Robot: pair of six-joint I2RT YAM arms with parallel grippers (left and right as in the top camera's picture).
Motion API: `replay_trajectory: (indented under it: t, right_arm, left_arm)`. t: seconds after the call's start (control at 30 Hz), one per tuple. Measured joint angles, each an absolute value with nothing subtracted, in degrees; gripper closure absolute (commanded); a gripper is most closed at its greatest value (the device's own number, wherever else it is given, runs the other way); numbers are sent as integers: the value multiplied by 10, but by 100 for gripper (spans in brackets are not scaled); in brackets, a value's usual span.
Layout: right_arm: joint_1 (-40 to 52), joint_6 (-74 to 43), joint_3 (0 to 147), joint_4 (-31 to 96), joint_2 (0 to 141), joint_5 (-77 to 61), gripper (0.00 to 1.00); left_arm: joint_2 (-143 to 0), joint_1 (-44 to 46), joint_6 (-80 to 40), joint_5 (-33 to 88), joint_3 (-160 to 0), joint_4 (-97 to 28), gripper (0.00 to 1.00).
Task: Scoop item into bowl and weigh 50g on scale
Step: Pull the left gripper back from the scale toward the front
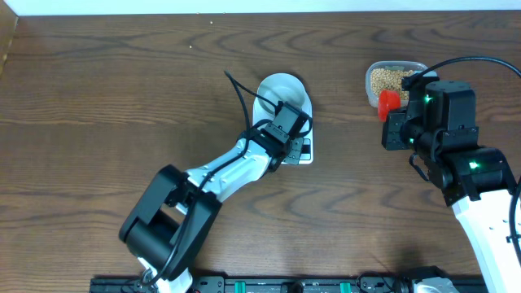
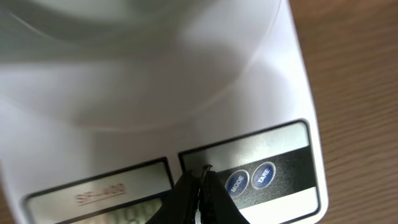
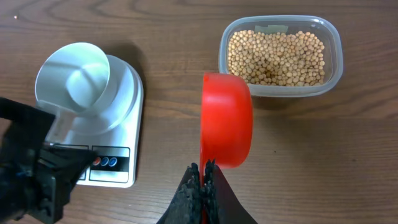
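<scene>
— Surface?
— A dark wooden table [image 1: 98, 98]. Upper right, a clear tub [image 3: 337, 50] held the beans [image 3: 277, 56]; the bowl [image 3: 74, 81] sat empty on the scale [image 3: 134, 93], centre.
— Grippers?
— The left gripper [image 2: 203, 175] was closed near the scale's buttons [image 2: 237, 182]; the right gripper [image 3: 204, 171] clamped a red scoop [image 3: 227, 118].

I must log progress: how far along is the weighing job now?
Done: the bowl sits on the scale, empty. In hand: the left gripper, shut, points at the buttons; the right gripper holds a red scoop beside the tub. Left: the beans lie in the tub, so scooping and weighing remain.
</scene>
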State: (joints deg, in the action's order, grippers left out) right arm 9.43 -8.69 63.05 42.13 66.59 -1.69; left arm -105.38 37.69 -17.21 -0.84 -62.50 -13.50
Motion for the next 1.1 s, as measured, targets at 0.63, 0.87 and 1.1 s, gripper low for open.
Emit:
replay_trajectory:
  t: [0.63,0.87,1.1]
  right_arm:
    - [94,-87,630,413,666,-17,99]
    - [94,-87,630,413,666,-17,99]
    - [94,-87,630,413,666,-17,99]
  left_arm:
    - [-902,374,-66,-14,-627,-209,93]
    - [-871,339,1,27,-627,-241,93]
    - [-805,280,18,33,-627,-259,93]
